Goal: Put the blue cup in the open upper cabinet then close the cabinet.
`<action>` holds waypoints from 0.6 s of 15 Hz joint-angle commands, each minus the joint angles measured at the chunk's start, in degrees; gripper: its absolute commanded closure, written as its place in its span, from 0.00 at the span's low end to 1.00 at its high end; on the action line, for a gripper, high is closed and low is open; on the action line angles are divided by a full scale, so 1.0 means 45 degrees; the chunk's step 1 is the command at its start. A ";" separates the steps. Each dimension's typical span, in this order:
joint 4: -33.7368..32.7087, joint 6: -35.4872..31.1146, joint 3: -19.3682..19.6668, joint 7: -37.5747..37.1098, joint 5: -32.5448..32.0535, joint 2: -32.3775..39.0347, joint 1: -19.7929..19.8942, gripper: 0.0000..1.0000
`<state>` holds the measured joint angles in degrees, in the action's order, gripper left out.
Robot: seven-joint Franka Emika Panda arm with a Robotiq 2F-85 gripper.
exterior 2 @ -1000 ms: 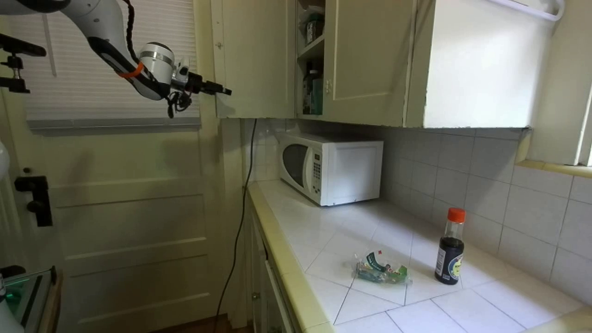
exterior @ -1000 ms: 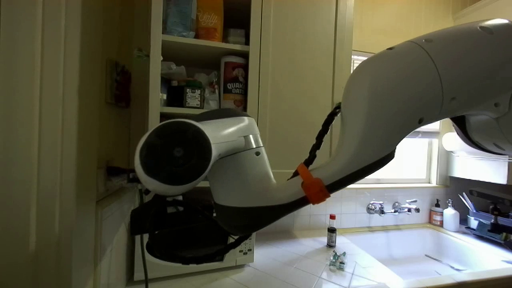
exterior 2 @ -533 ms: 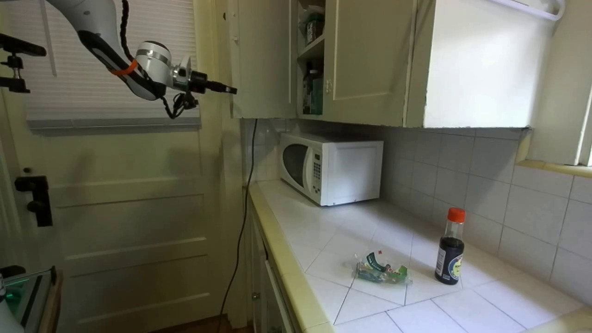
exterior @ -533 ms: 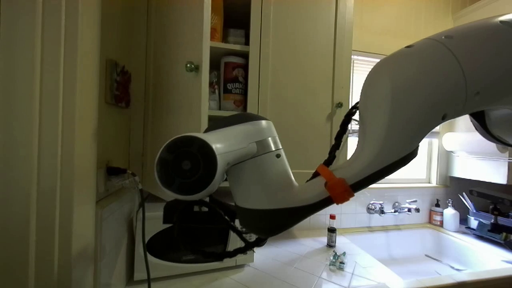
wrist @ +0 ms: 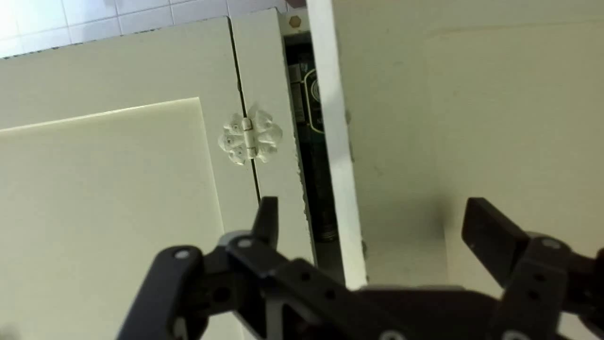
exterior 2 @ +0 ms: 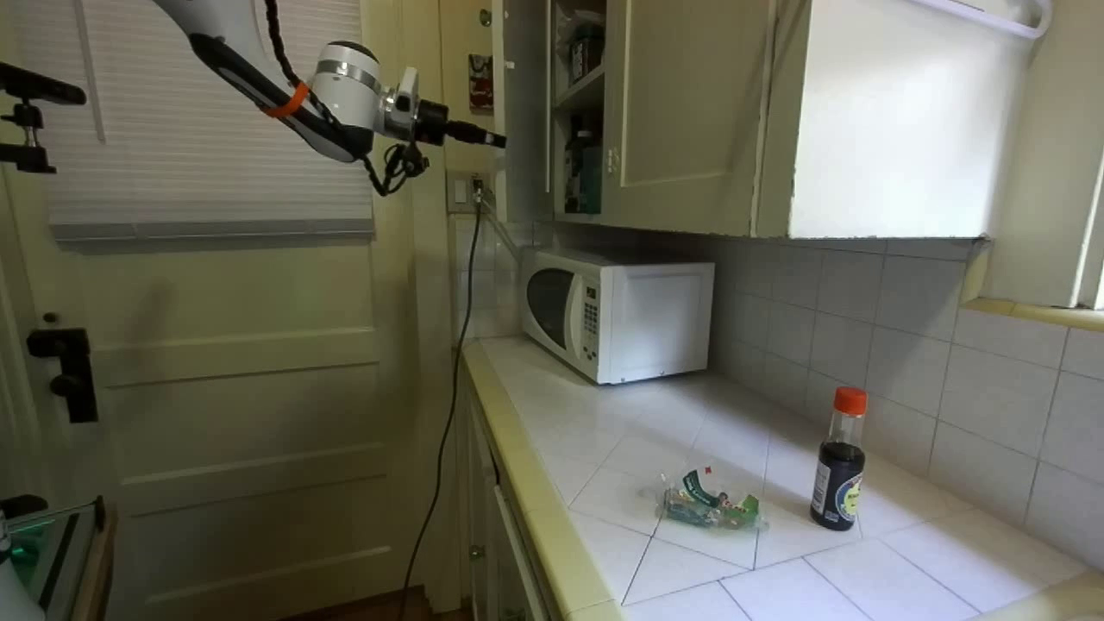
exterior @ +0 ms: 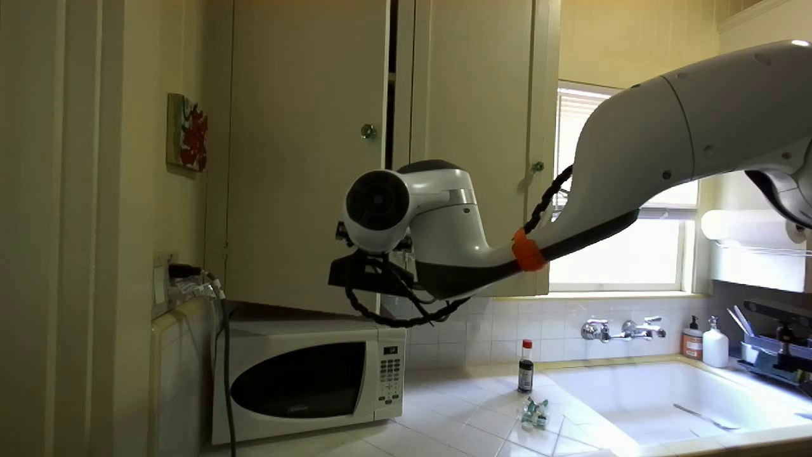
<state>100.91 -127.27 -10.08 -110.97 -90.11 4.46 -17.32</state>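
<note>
At the bottom inside the upper cabinet (exterior: pixel 404 76), close to its front edge, stands what appears to be the blue cup (exterior 2: pixel 592 179). The cabinet door (exterior: pixel 304 165) is ajar; in the wrist view, its free edge appears between the fingers (wrist: pixel 268 219) of the gripper (wrist: pixel 373 208), which are wide apart; whether they touch it, I cannot tell. On the counter (exterior 2: pixel 595 431), the microwave (exterior 2: pixel 660 323) occupies the far corner, and one red-capped bottle (exterior 2: pixel 837 483) stands near a clear packet (exterior 2: pixel 711 509).

The arm (exterior: pixel 602 184) slopes downward, its claw (wrist: pixel 373 205) nearly level and spread wide
</note>
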 commanded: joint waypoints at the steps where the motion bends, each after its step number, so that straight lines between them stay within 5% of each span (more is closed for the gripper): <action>1: 0.0171 -0.1508 -0.0014 0.0147 0.0565 0.0055 0.0804 0.00; 9: -0.0259 -0.5717 0.0613 0.2320 0.2574 0.0458 0.2177 0.00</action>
<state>100.74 -145.98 -7.91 -105.10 -82.91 5.84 -9.32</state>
